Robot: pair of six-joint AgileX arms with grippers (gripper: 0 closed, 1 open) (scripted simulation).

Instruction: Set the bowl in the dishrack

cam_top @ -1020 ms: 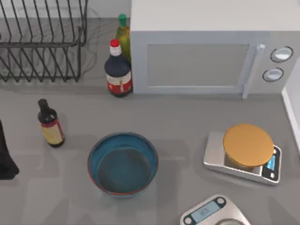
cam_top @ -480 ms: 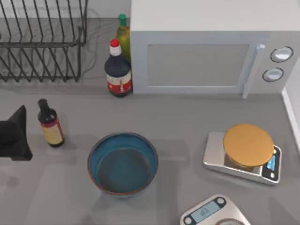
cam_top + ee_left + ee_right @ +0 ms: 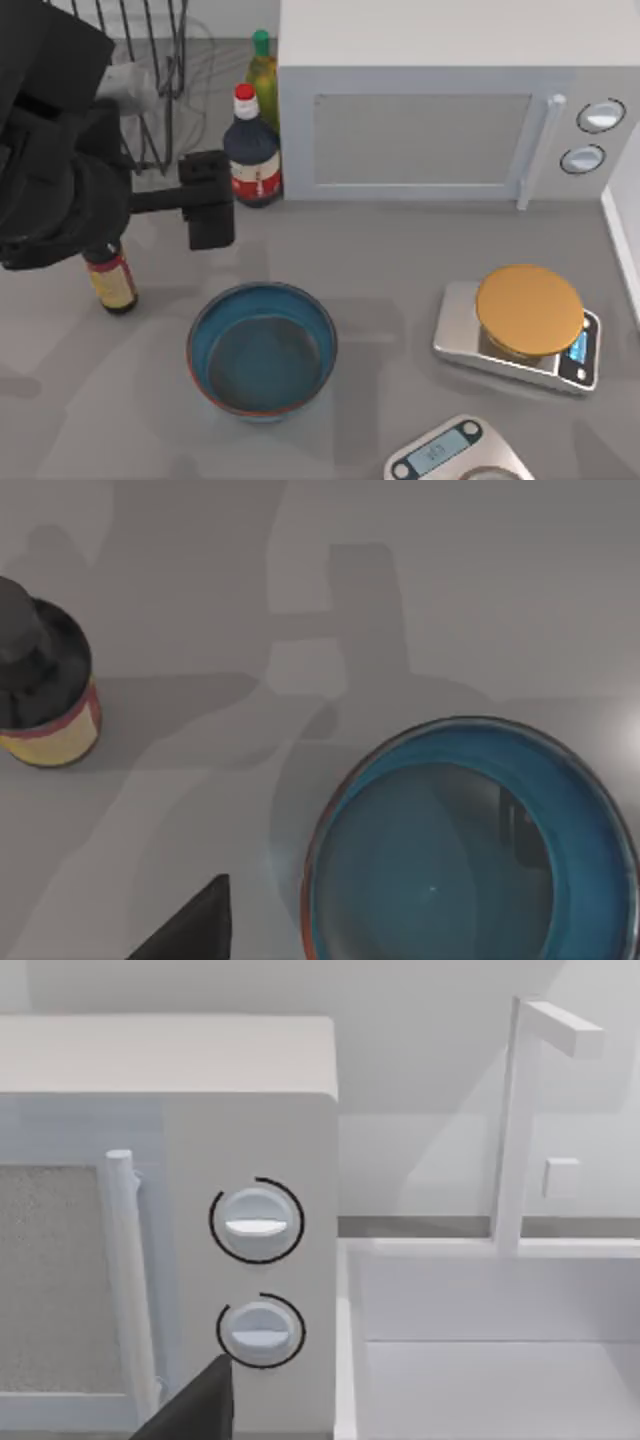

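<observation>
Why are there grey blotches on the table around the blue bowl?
Shadows: in the top view the left arm's end effector hangs above the table, shading near the bowl; in the left wrist view a blocky shadow lies beside the bowl and sauce bottle.

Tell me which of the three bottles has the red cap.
The dark bottle with the red cap, standing by the microwave's front left corner. The green-capped bottle is behind it; the small black-capped bottle stands near the bowl.

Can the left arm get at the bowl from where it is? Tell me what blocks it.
Probably yes. The left gripper hangs just behind the bowl, with bare table between them. The small dark bottle stands off to the side, and the bowl's rim is open from above.
</observation>
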